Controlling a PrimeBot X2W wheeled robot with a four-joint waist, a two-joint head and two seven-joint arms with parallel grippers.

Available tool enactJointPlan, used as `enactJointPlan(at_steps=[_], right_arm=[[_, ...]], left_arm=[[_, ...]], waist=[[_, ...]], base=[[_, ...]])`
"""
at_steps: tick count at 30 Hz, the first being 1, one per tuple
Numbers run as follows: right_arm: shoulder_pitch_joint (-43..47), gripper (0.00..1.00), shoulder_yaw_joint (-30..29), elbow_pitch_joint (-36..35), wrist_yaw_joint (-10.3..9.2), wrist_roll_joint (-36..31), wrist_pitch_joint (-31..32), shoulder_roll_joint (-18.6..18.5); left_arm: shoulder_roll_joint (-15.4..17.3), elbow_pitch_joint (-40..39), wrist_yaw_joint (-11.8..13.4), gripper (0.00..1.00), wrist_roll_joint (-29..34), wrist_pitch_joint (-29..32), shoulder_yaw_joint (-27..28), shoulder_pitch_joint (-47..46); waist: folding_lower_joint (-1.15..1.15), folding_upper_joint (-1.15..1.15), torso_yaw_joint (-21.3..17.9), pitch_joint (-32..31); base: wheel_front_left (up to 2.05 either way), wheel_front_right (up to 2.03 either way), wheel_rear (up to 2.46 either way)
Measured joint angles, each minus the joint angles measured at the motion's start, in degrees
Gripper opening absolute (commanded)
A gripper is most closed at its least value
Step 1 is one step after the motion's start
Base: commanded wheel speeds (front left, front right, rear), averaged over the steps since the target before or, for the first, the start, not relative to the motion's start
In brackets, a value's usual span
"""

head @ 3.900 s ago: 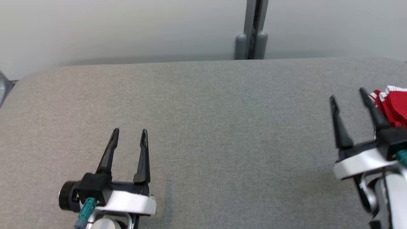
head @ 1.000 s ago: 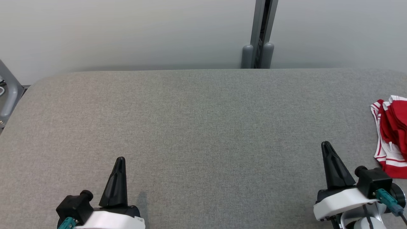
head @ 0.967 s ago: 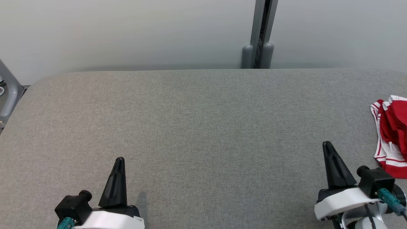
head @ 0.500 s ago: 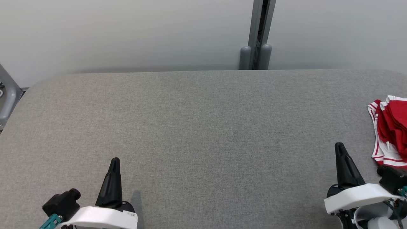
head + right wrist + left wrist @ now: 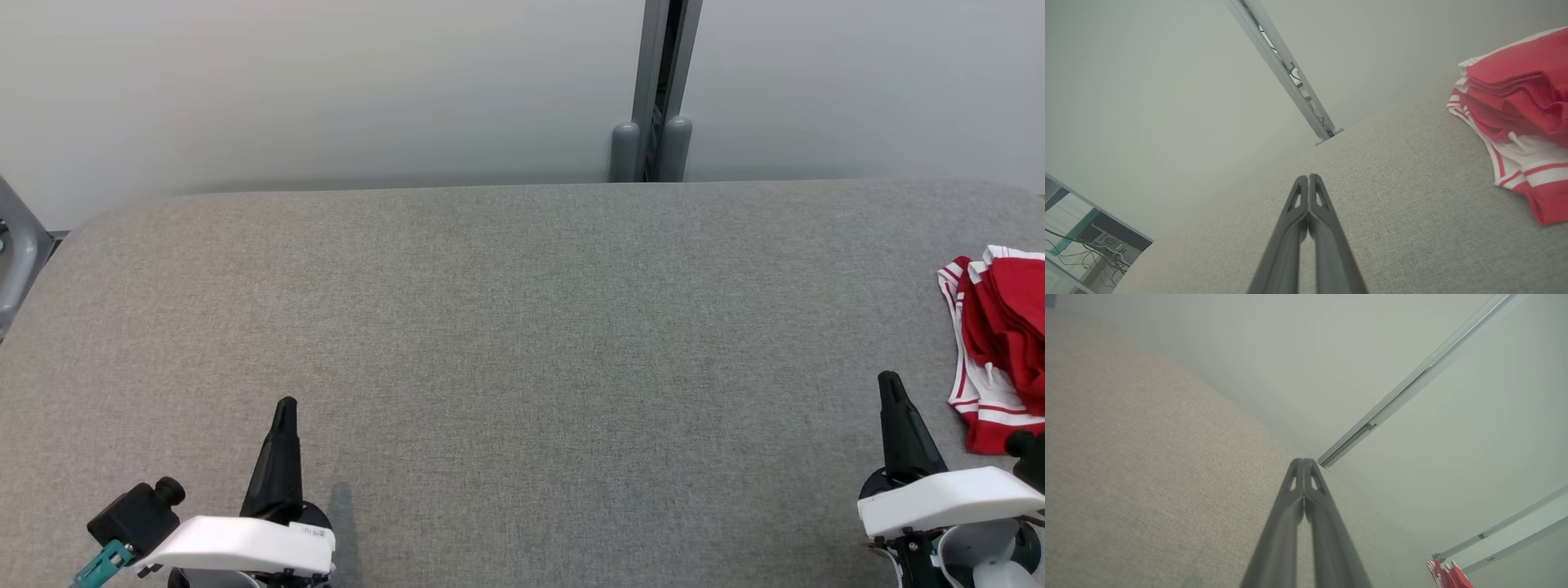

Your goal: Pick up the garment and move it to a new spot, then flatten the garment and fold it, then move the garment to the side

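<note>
1. The red garment (image 5: 1000, 327) with white stripes lies folded in layers at the right end of the desk (image 5: 522, 327), running out past the edge of the head view.
2. The desk top is grey woven cloth, flat and smooth across its middle.
3. The left pincer (image 5: 285, 407) sits low at the near left, its two dark fingers pressed together with nothing between them. It is well apart from the garment.
4. From the left wrist (image 5: 1304, 461), the garment (image 5: 1447, 573) is a small red patch far off in the corner.
5. The right pincer (image 5: 890, 380) is at the near right, also pressed together and empty. It is near the garment's closest corner but clear of it.
6. From the right wrist (image 5: 1309, 177), the garment (image 5: 1515, 102) lies off to the side with a white cord showing on it.
7. Behind the desk stands a pale wall (image 5: 326, 82) with a grey post (image 5: 653, 90).
</note>
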Motion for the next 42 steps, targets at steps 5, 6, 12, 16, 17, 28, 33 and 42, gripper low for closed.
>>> enactJointPlan(at_steps=[5, 6, 12, 16, 17, 28, 33, 42], right_arm=[[0.0, 0.0, -0.5, 0.0, 0.0, 4.4, 1.1, 0.0], [0.0, 0.0, -0.6, 0.0, 0.0, 5.2, 1.5, 0.0], [0.0, 0.0, -1.6, 0.1, 0.0, 10.2, 2.8, -0.1], [0.0, 0.0, -2.0, 0.1, 0.0, 13.2, 3.6, -0.1], [0.0, 0.0, -2.2, 0.1, 0.0, 14.7, 4.1, -0.1], [-0.1, 0.0, -3.5, 0.2, -0.01, 22.5, 6.2, -0.2], [-0.1, 0.0, -3.9, 0.2, -0.01, 25.8, 7.1, -0.2], [-0.1, 0.0, -4.7, 0.2, -0.01, 31.4, 8.6, -0.2]], left_arm=[[0.1, 0.5, -0.5, 0.0, -3.7, 0.9, 0.3, -0.2], [0.2, 0.6, -0.5, 0.0, -4.4, 0.9, 0.4, -0.3], [0.3, 1.0, -1.0, 0.0, -8.5, 1.8, 0.8, -1.1], [0.4, 1.4, -1.2, 0.0, -11.1, 2.4, 1.0, -1.2], [0.5, 1.6, -1.4, 0.0, -12.3, 2.5, 1.1, -1.3], [0.7, 2.3, -2.1, 0.0, -18.7, 4.1, 1.7, -2.3], [0.8, 2.5, -2.4, 0.0, -21.5, 4.6, 2.0, -2.7], [0.8, 3.0, -3.0, 0.0, -26.0, 5.7, 2.6, -3.4]], waist=[[0.0, 0.0, -0.1, -0.1], [0.0, 0.0, -0.2, -0.2], [0.0, 0.0, -0.3, -0.3], [0.0, 0.0, -0.5, -0.4], [0.0, 0.0, -0.5, -0.5], [0.0, 0.0, -0.8, -0.7], [0.0, 0.0, -1.0, -0.9], [0.0, 0.0, -1.2, -1.1]], base=[[0.0, 0.0, 0.0], [0.0, 0.0, 0.0], [0.0, 0.0, 0.0], [0.0, 0.0, 0.0], [0.0, 0.0, 0.0], [0.0, 0.0, 0.0], [0.0, 0.0, 0.0], [0.0, 0.0, 0.0]])
